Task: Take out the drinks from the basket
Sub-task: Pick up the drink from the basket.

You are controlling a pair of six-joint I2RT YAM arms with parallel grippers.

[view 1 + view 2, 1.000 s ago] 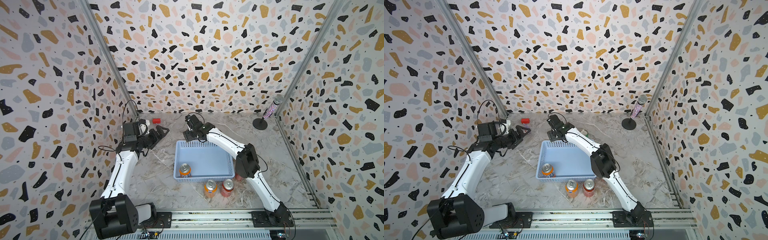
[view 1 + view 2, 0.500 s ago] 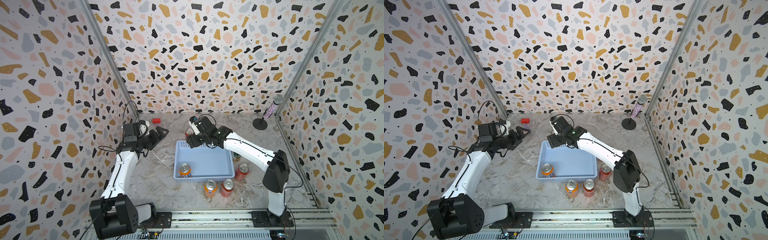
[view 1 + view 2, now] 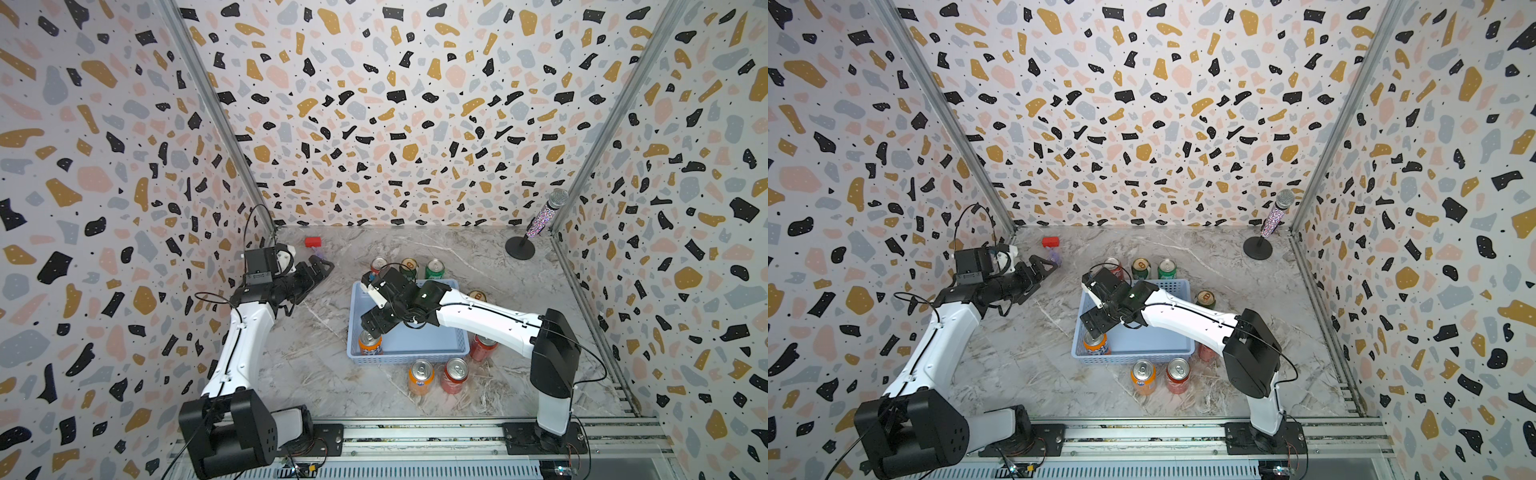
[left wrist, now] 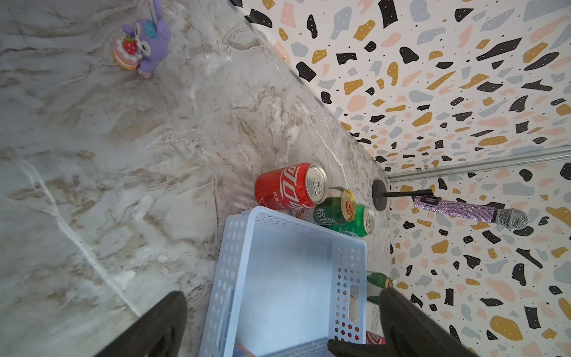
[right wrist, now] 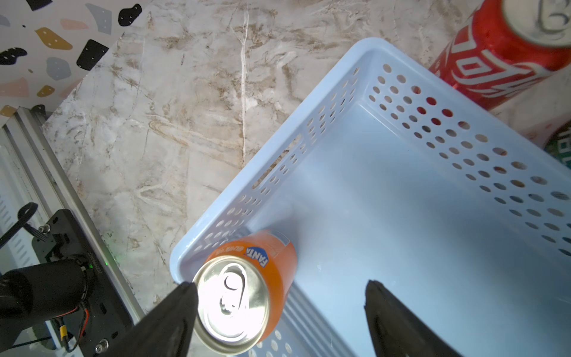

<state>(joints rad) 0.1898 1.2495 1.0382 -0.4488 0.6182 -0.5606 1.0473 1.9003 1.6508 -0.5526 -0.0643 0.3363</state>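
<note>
Right wrist view, right tool (image 5: 278, 286) wide over orange can (image 5: 247, 278) in basket (image 5: 324, 123), top views hide its spread.

Basket (image 3: 409, 358), mid-table: one can (image 3: 370, 344) stands in its near left corner. Behind the basket: row of three cans (image 3: 409, 267). In front: pair of cans (image 3: 420, 376), side by side. At its right: two cans (image 3: 481, 348), apart. Far right corner: microphone stand (image 3: 520, 249). Far left: small block (image 3: 313, 242).

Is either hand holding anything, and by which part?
Nothing is held: right hand open over the orange can, left hand open and empty.
</note>
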